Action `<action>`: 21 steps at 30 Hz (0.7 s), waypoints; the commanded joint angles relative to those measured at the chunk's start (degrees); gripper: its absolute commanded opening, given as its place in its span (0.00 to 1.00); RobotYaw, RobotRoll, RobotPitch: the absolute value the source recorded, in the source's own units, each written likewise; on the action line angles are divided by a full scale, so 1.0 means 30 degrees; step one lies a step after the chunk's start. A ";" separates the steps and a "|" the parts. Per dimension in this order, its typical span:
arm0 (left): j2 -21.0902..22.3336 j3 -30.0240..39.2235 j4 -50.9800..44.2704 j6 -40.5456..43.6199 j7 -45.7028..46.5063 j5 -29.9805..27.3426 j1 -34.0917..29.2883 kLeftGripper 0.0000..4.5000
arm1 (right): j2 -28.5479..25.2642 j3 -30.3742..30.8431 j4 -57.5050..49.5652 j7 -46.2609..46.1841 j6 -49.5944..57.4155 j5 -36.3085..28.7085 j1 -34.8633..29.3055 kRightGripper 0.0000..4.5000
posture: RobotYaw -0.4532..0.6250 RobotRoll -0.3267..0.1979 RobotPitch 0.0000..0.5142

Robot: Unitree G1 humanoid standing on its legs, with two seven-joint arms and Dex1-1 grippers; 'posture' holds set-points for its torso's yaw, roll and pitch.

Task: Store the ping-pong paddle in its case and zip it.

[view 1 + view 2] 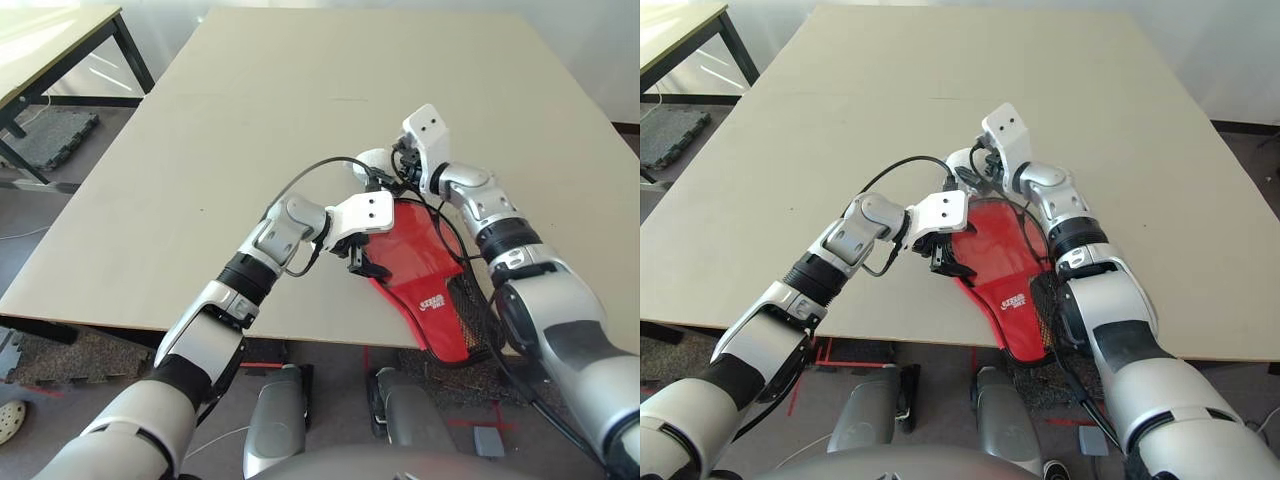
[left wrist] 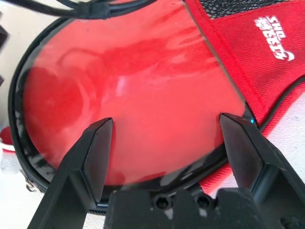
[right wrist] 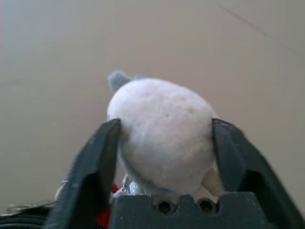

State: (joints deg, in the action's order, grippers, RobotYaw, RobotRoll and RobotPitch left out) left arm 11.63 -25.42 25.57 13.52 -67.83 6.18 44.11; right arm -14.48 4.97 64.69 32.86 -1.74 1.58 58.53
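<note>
With the ping-pong paddle [image 2: 128, 95] lying in the case [image 1: 425, 275], the white fluffy charm [image 3: 162, 133] is between the closing right gripper [image 3: 164, 143] jaws for zipping, while the left gripper [image 2: 164, 143] jaws are being held wide open and empty above.

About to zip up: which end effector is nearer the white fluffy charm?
Right. The right end effector has the white fluffy charm between its fingers at the case's far end. The left end effector hovers open over the case's round red part, short of the charm.

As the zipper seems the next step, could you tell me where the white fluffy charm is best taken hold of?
Grip the white fluffy charm across its round body, coming along the table from the robot's side. It sits just past the case's far round end, and the right gripper already straddles it, a finger on either flank, closing.
</note>
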 commanded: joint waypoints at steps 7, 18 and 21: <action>0.0128 -0.0759 0.0093 0.0616 0.0155 0.0161 -0.0767 1.00 | -0.0193 -0.0794 0.1715 -0.0741 -0.0404 0.0291 0.0950 0.08 | 0.57 0.62 0.26; -0.0265 -0.0910 -0.0026 0.0701 0.0360 0.0016 -0.0967 1.00 | -0.2212 -0.1695 0.2403 -0.1282 -0.0593 0.0268 0.1071 0.01 | 0.56 0.62 0.27; -0.0344 -0.0964 -0.0058 0.0724 0.0341 0.0006 -0.1009 1.00 | -0.2738 -0.1978 0.2502 -0.1424 -0.0621 0.0126 0.1015 0.01 | 0.56 0.62 0.27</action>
State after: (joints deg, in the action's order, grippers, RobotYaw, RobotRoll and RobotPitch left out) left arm 10.61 -25.45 24.62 14.66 -66.35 5.31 43.04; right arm -21.10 0.56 71.59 29.66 -3.14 2.28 61.36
